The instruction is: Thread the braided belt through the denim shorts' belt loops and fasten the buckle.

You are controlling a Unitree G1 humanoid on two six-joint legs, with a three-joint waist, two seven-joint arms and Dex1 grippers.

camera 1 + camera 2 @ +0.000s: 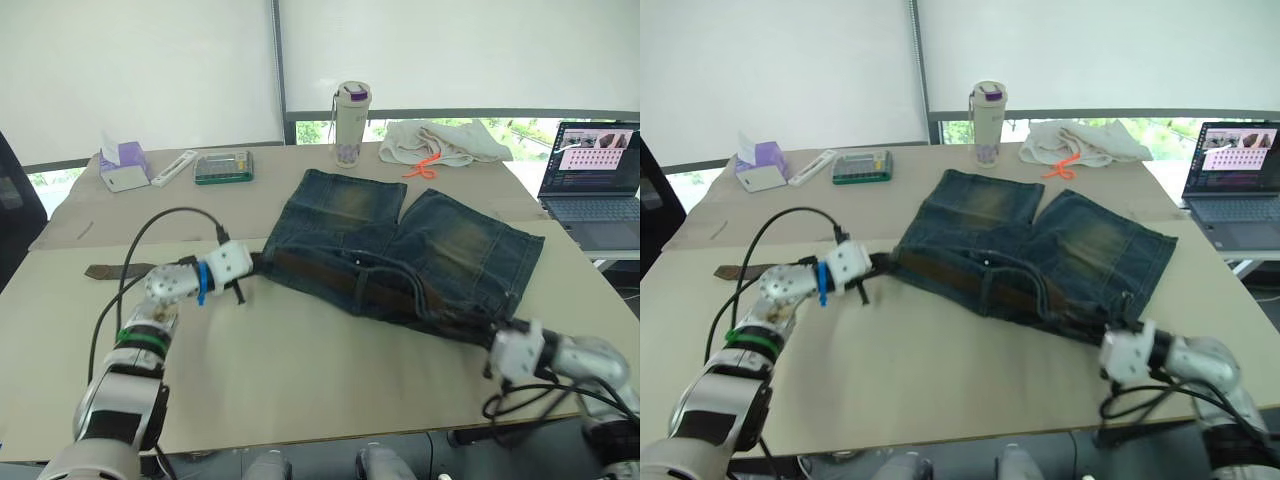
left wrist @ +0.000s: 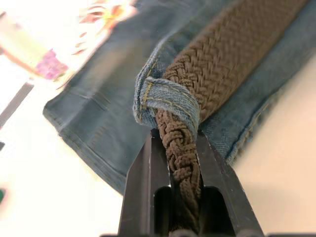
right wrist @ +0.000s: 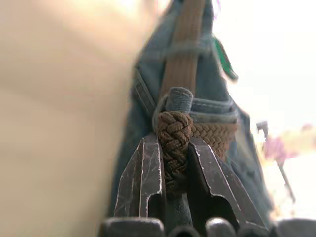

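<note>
My left pincer (image 2: 183, 163) pinches the braided belt (image 2: 222, 64) right by a belt loop (image 2: 170, 101) at the shorts' left end. Denim shorts (image 1: 400, 250) lie flat mid counter (image 1: 300, 370), belt along waistband. My right pincer (image 3: 174, 165) pinches belt at right end.

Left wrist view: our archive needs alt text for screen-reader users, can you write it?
The left gripper is shut on the braided belt, its black jaws pinching the brown strap just where it passes under a blue belt loop. Beyond, the belt runs along the waistband of the denim shorts.
</note>
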